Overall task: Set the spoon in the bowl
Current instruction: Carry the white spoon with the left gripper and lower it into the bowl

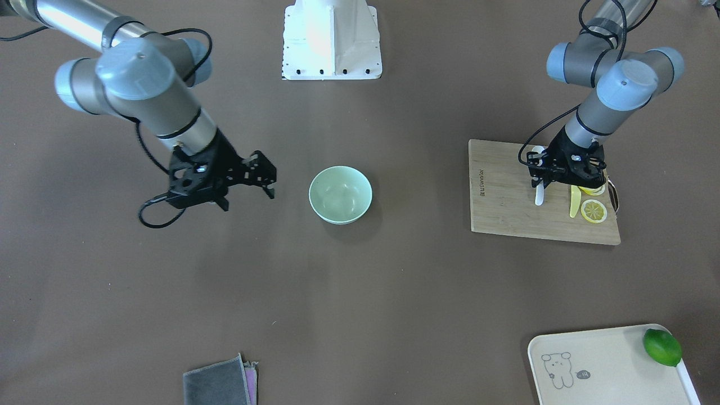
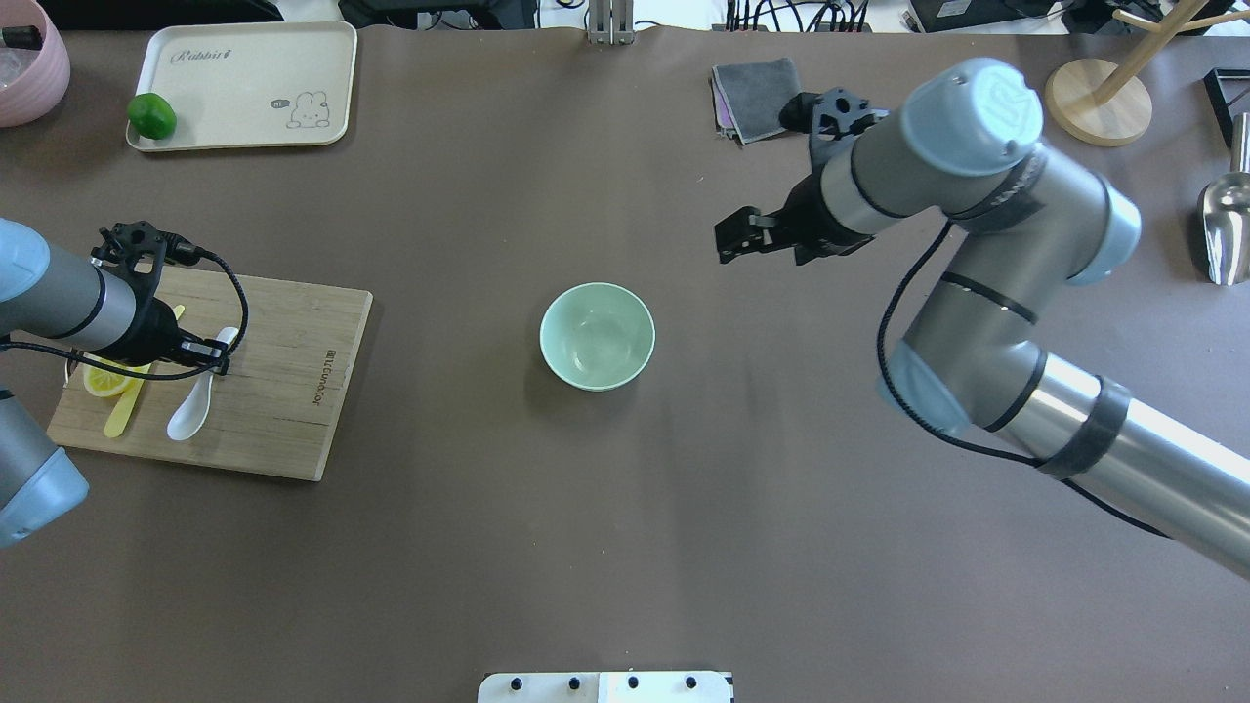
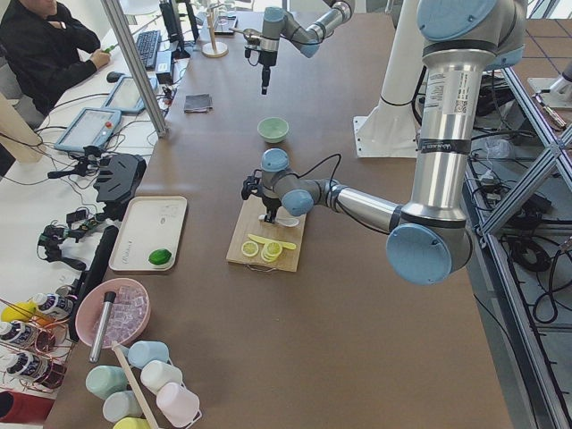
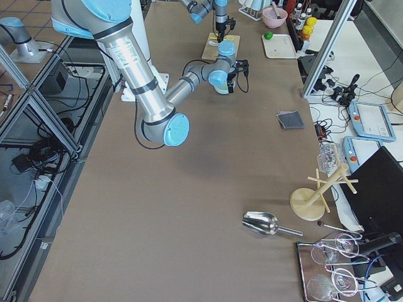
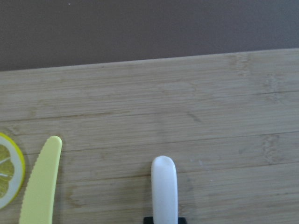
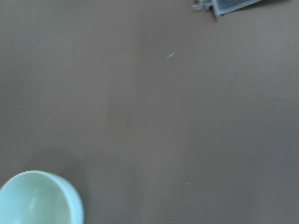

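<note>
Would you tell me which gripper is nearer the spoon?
Left. The left gripper is at the spoon's handle on the board; the right gripper hangs beyond the bowl, far away.

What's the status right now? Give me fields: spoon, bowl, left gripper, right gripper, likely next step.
spoon: lying flat on the cutting board, beside the yellow knife
bowl: upright, empty, mid-table
left gripper: down over the spoon handle; closed on it
right gripper: open, holding nothing, above the table beside the bowl
likely next step: probably lift the spoon and carry it to the bowl
</note>
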You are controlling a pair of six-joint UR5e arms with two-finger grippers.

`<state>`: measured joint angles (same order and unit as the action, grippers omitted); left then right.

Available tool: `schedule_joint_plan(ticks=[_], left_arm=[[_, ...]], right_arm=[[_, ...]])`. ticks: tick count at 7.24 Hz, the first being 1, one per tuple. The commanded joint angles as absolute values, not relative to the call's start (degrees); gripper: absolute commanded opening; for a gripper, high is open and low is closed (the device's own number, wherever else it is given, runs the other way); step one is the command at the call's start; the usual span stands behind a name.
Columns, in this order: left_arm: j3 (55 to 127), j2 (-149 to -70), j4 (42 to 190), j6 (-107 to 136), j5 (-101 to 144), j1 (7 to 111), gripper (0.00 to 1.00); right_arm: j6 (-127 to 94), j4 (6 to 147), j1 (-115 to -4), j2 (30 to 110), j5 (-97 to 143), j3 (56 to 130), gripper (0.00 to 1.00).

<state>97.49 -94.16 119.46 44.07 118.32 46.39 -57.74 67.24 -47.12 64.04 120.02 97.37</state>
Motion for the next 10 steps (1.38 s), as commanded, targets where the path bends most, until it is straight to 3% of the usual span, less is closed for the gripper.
schedule_joint_plan(ticks=[1, 3, 6, 10], left_arm=[[99.39, -94.22, 119.09, 44.21, 118.65, 46.41, 0.0], [103.26, -98.05, 116.13, 47.96, 118.74, 46.49, 0.0], [102.13, -113.86, 106.72, 57.01, 118.39, 46.06, 0.0], [96.36, -126.53, 107.4, 68.98, 106.65, 35.7, 0.0]], right_arm=[[-49.85, 66.98, -57.18, 78.23, 122.79, 102.37, 1.0], [-36.0, 67.41, -66.49, 84.87, 126.11, 101.78, 1.0], [-26.67, 69.94, -74.94, 94.11, 125.52, 101.25, 1.0], [-15.64, 81.3, -83.83, 96.06, 131.47, 101.25, 1.0]])
